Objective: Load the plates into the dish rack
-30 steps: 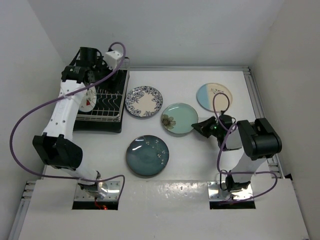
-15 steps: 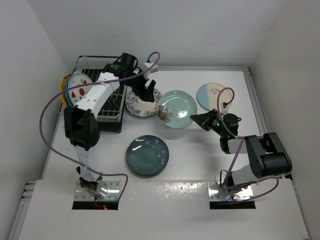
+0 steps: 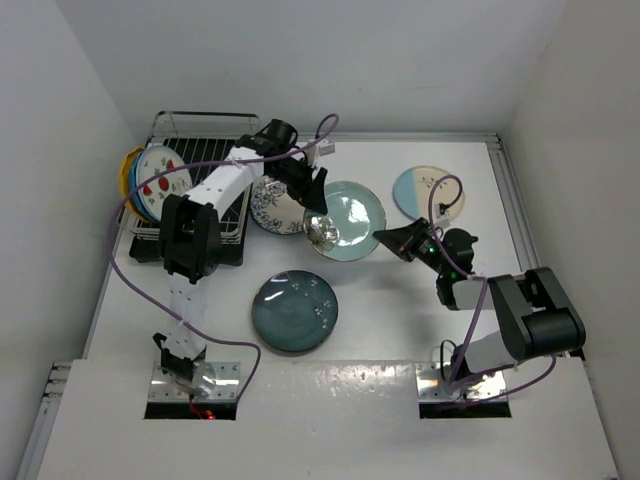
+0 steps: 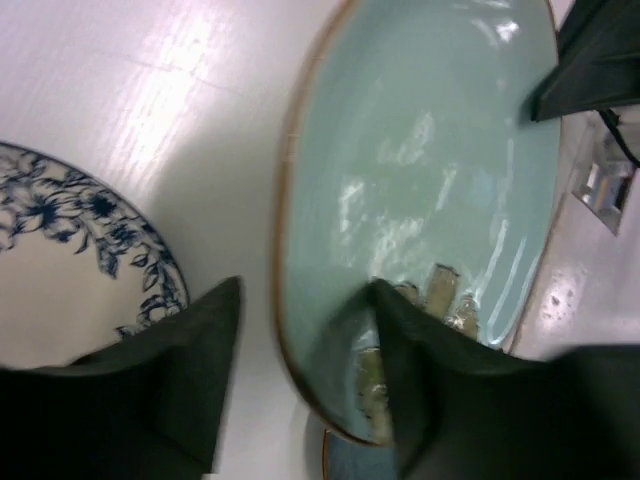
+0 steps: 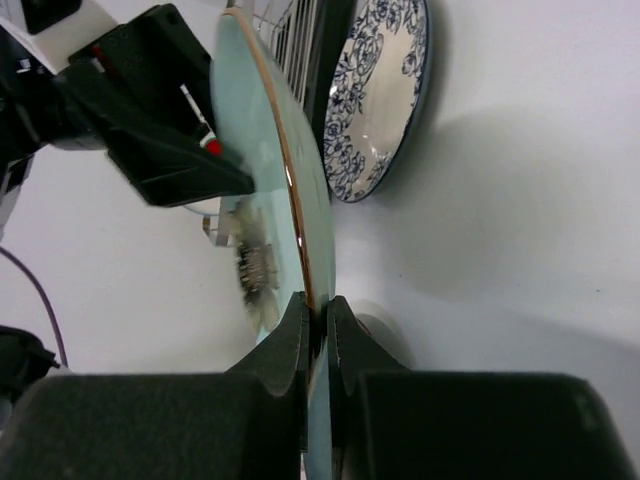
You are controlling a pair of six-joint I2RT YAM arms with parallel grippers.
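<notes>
A white table (image 3: 380, 320) boxed in by plain white walls (image 3: 350, 60), seen from above, my two arm bases at its near edge. My right claw (image 3: 386, 239) is pinched tight on the near-right rim of the mint green plate (image 3: 352, 212), which is tilted up over the middle of the table and casts a shadow beneath. My right wrist view shows it edge-on, the rim squeezed between both fingers (image 5: 280, 350). My left claw (image 3: 316, 200) reaches in from the far left with its fingers spread wide, one either side of the opposite rim; I cannot tell whether they touch it. Just left of it the blue-floral plate (image 3: 272, 212) lies flat, partly under my left arm. The silver wire dish rack (image 3: 200, 150) fills the far left corner. The watermelon plate (image 3: 158, 180) stands upright at its left side, a sliver of the yellow plate (image 3: 127, 163) behind it. The blue-and-cream plate (image 3: 422, 190) lies flat near the far right corner, and the dark teal plate (image 3: 295, 312) lies flat toward the near edge, left of centre
</notes>
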